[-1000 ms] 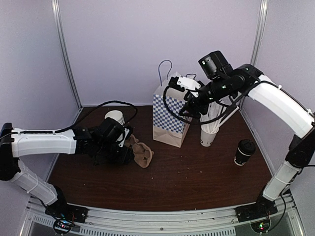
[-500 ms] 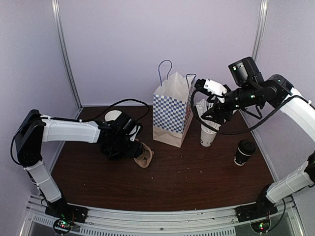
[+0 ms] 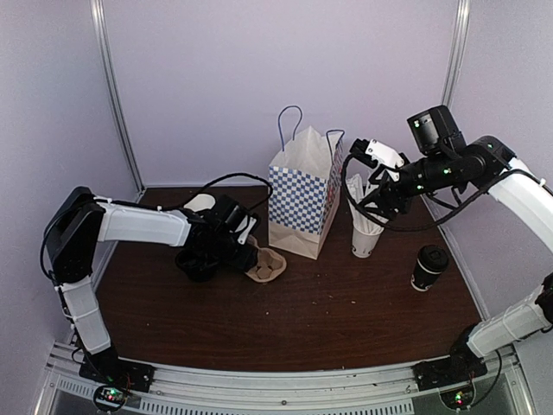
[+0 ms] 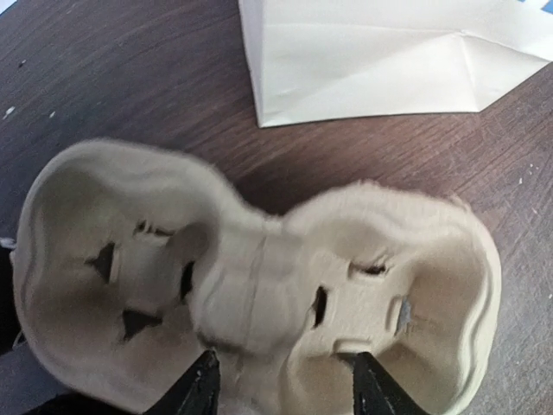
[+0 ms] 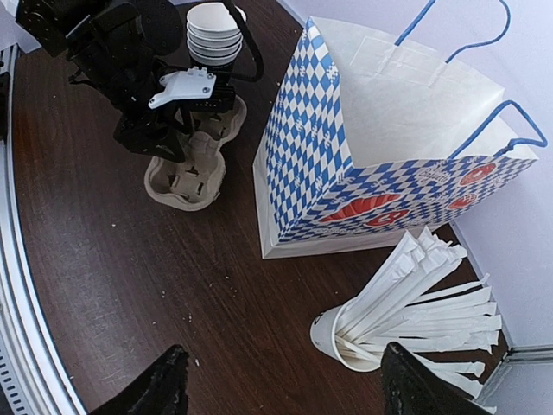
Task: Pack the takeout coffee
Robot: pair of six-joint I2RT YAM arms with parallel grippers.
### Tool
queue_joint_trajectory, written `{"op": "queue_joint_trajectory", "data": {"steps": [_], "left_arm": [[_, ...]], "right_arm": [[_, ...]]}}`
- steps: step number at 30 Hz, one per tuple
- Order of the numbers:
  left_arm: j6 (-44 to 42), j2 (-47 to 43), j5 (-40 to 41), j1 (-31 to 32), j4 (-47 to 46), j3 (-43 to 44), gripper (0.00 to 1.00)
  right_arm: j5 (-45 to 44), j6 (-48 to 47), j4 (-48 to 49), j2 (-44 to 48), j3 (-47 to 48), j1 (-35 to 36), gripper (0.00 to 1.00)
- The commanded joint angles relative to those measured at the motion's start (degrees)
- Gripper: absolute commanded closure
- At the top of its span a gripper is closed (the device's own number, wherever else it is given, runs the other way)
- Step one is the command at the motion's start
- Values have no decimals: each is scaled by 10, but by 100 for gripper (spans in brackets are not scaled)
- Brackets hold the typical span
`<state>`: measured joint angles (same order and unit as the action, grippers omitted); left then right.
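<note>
Across the dark wooden table (image 3: 346, 320) two arms are reaching from the near edge. The left arm (image 3: 138, 226) is stretching low over the left half, and the right arm (image 3: 510, 186) is arching high above the back right corner. Toward the middle of the back edge a blue-and-white checkered paper bag (image 3: 301, 203) is standing upright with its mouth gaping and its blue handles sticking up. Just beside the bag's left front corner a pale pulp cup carrier (image 4: 259, 285) with two wells is lying flat on the wood. The left gripper (image 4: 285, 389) is sitting at the carrier's rim with its fingers partly apart, one on each side of the bridge between the wells; whether they are squeezing it I cannot tell. The right gripper (image 5: 285, 380) is hanging in the air near a white cup (image 3: 366, 238), fingers spread wide and gripping nothing. That white cup, stuffed with white sticks, is standing just right of the bag. Near the back left corner a stack of cups (image 5: 214, 26) with white insides is standing behind the left arm. Close to the right edge the takeout coffee (image 3: 429, 266) is standing upright with its black lid on, well apart from the bag and from both grippers.
</note>
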<state>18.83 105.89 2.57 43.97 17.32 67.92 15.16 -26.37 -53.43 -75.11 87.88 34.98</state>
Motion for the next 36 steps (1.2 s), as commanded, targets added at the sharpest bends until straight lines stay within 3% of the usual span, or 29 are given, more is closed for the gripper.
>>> {"op": "queue_joint_trajectory", "data": {"steps": [1, 15, 19, 23, 31, 36], "left_arm": [[-22, 28, -22, -3, -22, 39, 46], [-22, 64, -5, -5, 39, 120, 43], [-27, 84, -11, -13, 66, 148, 35], [-42, 111, -23, -24, 85, 174, 34], [-68, 134, -84, -30, 114, 210, 43], [-66, 113, -103, -30, 110, 199, 57]], "right_arm": [[28, 20, 18, 13, -9, -13, 24], [60, 35, 30, 29, -27, -40, 24], [64, 37, 33, 35, -34, -45, 23], [70, 40, 34, 38, -38, -51, 23], [83, 47, 37, 50, -47, -66, 23], [89, 50, 43, 52, -53, -72, 23]]}}
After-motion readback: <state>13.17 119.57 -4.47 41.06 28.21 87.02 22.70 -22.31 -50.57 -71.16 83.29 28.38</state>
